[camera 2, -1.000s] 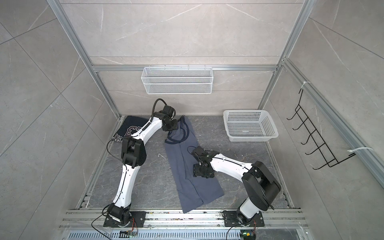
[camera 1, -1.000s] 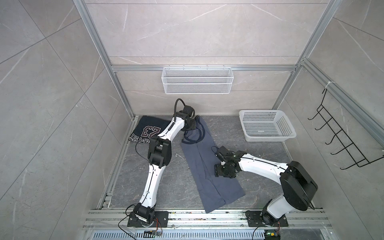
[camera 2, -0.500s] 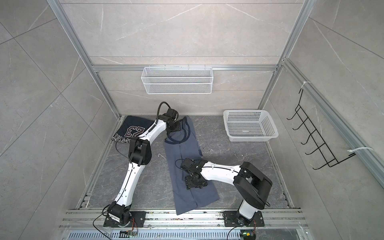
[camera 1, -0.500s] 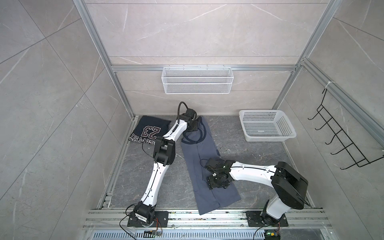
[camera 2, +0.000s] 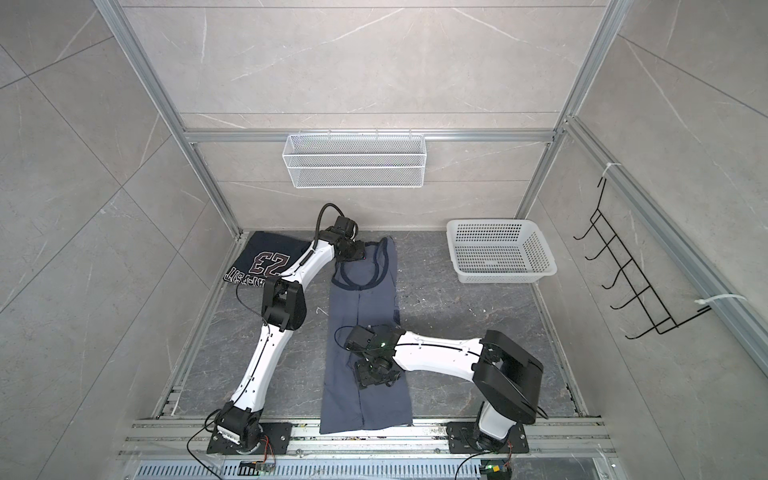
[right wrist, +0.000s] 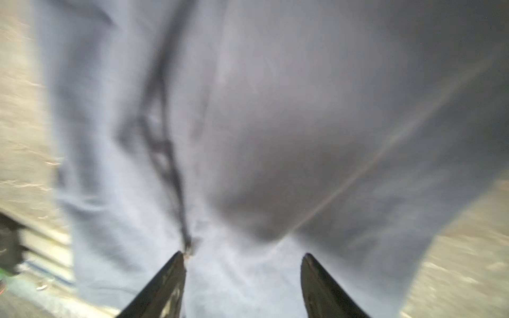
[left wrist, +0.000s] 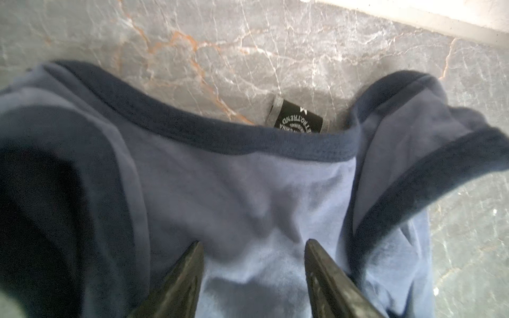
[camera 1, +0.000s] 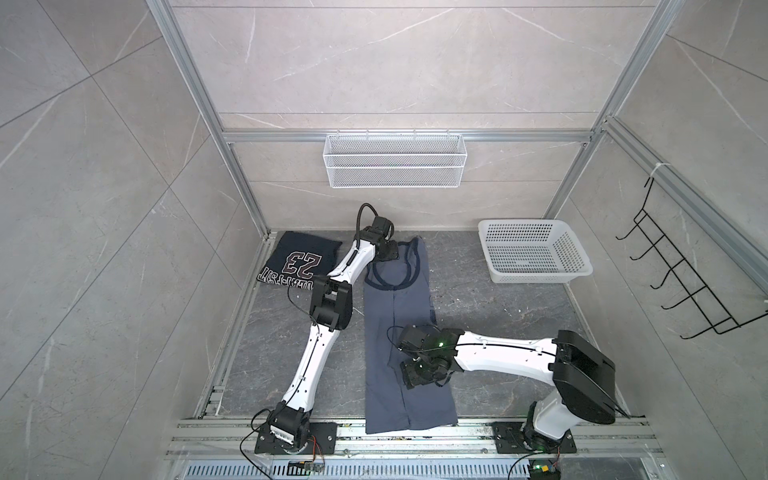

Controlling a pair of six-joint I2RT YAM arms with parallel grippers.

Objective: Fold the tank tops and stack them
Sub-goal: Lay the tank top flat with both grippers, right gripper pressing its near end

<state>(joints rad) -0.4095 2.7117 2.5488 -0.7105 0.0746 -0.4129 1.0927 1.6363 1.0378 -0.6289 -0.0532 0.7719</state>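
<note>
The slate-blue tank top lies as a narrow strip on the dark marbled tabletop. Its long axis runs from the far wall toward me, with the neckline at the far end and the hem draped over the aluminium rail at the near edge. A lengthwise edge down its middle suggests to me that the sides are already turned in. My left gripper sits at the strap end, and the left wrist view shows its jaws spread over soft, brushed-looking cloth. They pinch nothing, and they stand just short of the dark ribbed trim and the black woven neck label. My right gripper hovers over the lower half. Its wrist view is blurred, but it shows the jaws apart above bare fabric. I judge the next fold has to cross that long axis. The right arm is nearer the hem and the left is nearer the straps. The navy "23" tank top rests folded in the far left corner, just beyond the left arm, which makes it the likely base of the stack. The white perforated basket stands well apart on the right.
</note>
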